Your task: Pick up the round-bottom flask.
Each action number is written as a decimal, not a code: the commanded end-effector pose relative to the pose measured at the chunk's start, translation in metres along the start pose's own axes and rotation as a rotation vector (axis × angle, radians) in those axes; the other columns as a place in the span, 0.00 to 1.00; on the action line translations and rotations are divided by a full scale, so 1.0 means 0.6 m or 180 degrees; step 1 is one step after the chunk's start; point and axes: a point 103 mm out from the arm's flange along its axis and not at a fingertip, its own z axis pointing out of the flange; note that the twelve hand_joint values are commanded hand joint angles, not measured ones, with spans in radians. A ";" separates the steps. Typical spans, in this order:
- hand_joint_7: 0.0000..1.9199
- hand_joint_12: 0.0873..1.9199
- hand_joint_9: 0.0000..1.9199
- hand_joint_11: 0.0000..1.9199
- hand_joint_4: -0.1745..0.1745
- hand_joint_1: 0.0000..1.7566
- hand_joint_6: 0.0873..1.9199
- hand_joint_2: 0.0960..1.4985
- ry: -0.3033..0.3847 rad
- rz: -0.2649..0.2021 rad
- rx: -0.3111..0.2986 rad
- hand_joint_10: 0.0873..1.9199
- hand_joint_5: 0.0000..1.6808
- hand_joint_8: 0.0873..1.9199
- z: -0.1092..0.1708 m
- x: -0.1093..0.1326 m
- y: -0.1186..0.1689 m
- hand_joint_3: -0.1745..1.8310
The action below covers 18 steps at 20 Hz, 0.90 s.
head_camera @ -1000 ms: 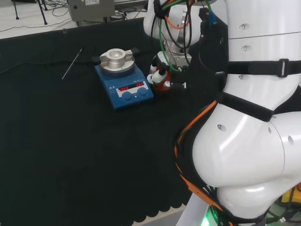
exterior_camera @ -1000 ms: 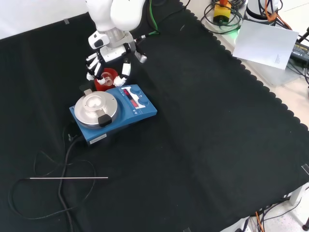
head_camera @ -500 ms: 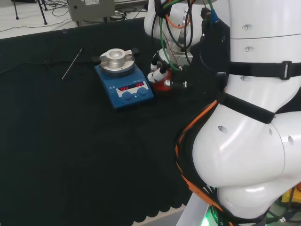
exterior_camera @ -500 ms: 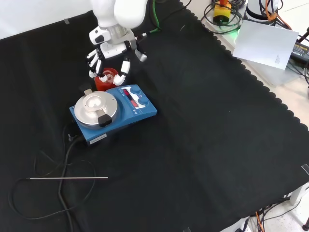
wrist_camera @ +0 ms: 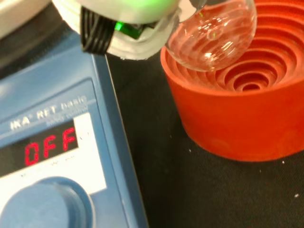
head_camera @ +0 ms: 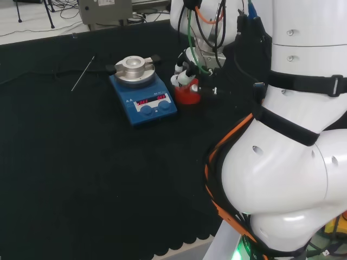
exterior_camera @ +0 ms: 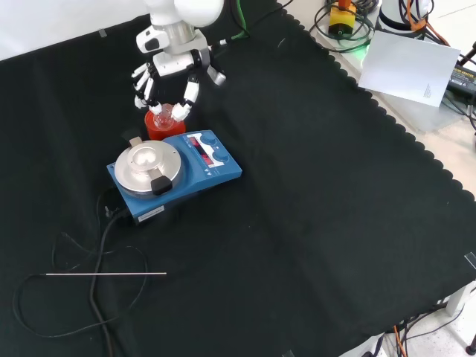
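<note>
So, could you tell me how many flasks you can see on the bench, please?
1. The flask is in the hand, lifted just above the red stand beside the blue hotplate. Other clear glassware could go unseen.

In the wrist view the round-bottom flask (wrist_camera: 213,35) hangs above the stand (wrist_camera: 237,104), beside the hotplate (wrist_camera: 52,156).

You get even, bright room light from above; the black cloth (exterior_camera: 312,193) soaks it up and shows almost no shadows. The white arm (head_camera: 293,162) glares in the head view. At the wrist, the hand (wrist_camera: 123,19) is a blurred white mass with a green glow, and the flask (wrist_camera: 213,35) carries small highlights over the sharp red stand (wrist_camera: 237,95).
</note>
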 end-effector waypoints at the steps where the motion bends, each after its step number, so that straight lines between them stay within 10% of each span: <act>1: 0.33 0.67 0.40 0.16 1.00 0.63 0.43 0.41 0.0113 0.0102 -0.0025 0.28 0.70 0.30 -0.032 0.003 -0.011 0.44; 18: 0.35 0.66 0.41 0.18 1.00 0.63 0.41 0.42 0.0426 0.0358 0.0073 0.27 0.71 0.30 -0.144 0.038 -0.022 0.43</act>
